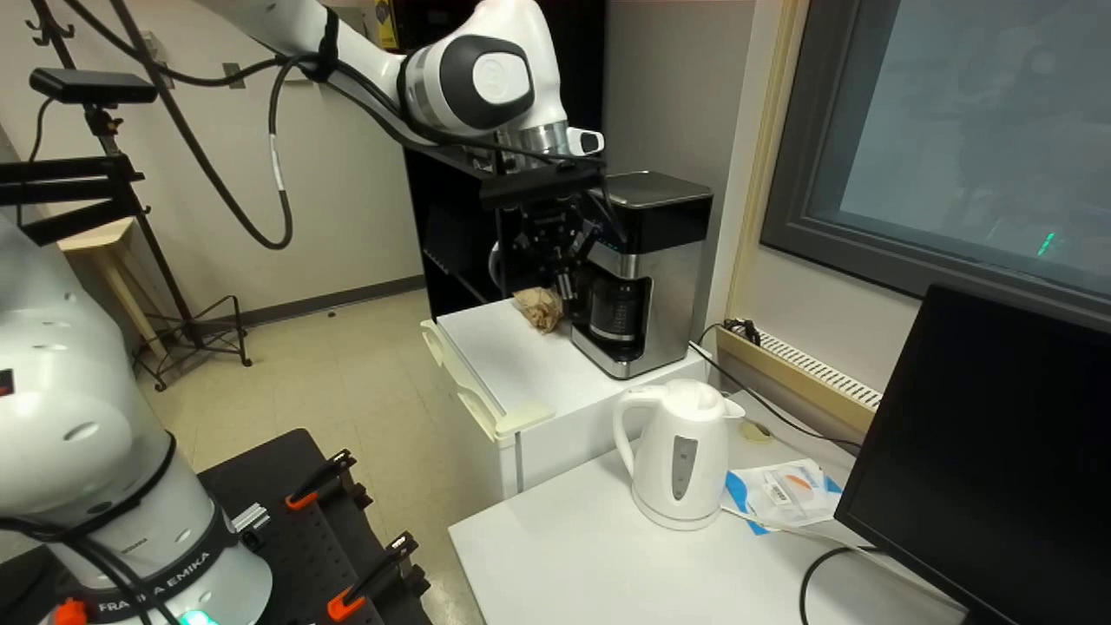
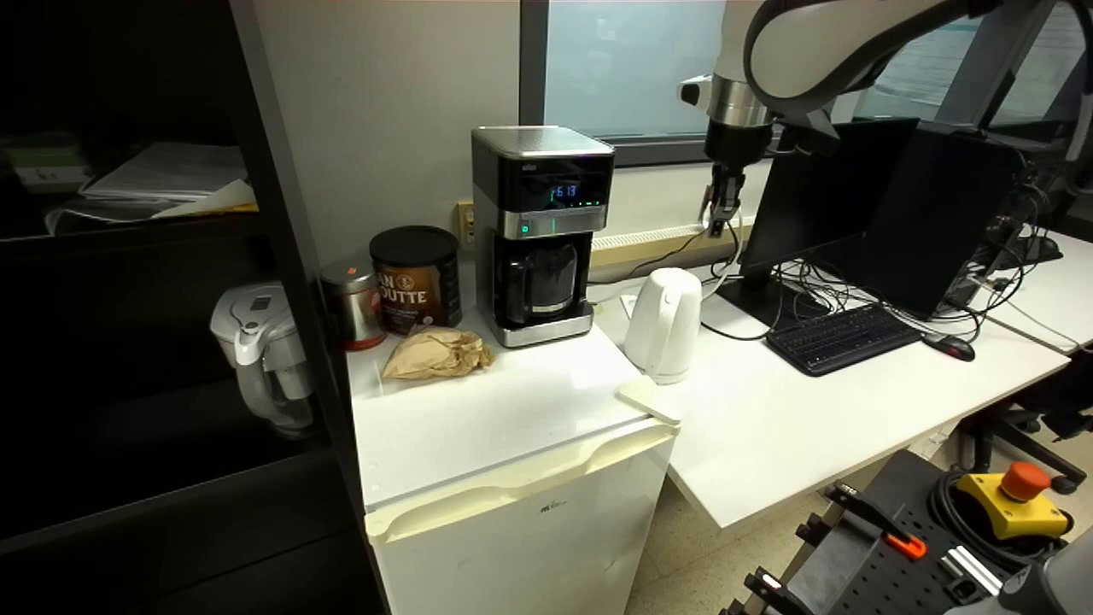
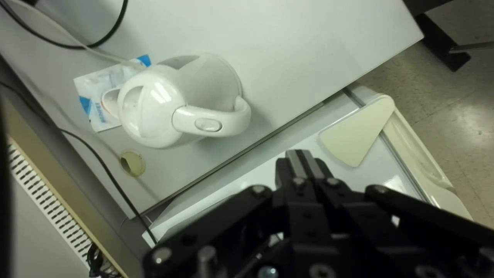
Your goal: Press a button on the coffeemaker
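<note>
The coffeemaker (image 1: 675, 282) is a black boxy machine with a silver band and dark carafe on the small white fridge. In an exterior view its front shows (image 2: 553, 222), with a blue-lit display, small lit marks below it and a green light on the band. My gripper (image 1: 566, 291) hangs pointing down and is clear of the machine's front in that view. In an exterior view the gripper (image 2: 717, 229) appears to the right of the machine, apart from it. In the wrist view the fingertips (image 3: 303, 153) are together with nothing between them. The coffeemaker cannot be made out there.
A white kettle (image 1: 681, 464) stands on the desk (image 2: 820, 427) beside the fridge (image 2: 521, 555); it also shows in the wrist view (image 3: 208, 88). A crumpled paper bag (image 2: 440, 352) and coffee tin (image 2: 417, 282) stand left of the coffeemaker. A monitor (image 1: 981, 451) stands on the desk.
</note>
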Controlling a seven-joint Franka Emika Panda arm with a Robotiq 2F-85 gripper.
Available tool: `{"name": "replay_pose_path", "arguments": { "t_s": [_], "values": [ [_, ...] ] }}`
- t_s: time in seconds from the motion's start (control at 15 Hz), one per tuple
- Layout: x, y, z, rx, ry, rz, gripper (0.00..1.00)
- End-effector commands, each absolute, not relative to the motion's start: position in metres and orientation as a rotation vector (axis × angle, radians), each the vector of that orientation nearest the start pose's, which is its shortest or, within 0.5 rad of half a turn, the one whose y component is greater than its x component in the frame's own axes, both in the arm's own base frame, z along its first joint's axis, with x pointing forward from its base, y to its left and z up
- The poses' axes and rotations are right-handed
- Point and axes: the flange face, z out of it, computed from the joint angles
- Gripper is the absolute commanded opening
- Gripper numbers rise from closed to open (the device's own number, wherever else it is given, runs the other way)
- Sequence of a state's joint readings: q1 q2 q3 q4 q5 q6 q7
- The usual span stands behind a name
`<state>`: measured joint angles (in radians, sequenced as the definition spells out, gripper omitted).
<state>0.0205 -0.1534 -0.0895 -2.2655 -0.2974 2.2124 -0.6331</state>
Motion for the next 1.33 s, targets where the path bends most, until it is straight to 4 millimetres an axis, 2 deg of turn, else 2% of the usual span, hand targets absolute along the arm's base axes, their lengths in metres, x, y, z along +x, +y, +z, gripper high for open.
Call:
{"name": "replay_pose_path", "arguments": {
  "t_s": [0.0, 0.47, 0.8, 1.27],
  "values": [
    [0.525, -0.03, 0.427, -3.167, -1.396, -0.185, 0.0],
    [0.546, 0.001, 0.415, -3.095, -1.681, -0.545, 0.0],
    [0.555, 0.018, 0.407, -3.02, -1.816, -0.676, 0.0],
    [0.565, 0.024, 0.398, -2.949, -1.913, -0.814, 0.0]
  ]
}}
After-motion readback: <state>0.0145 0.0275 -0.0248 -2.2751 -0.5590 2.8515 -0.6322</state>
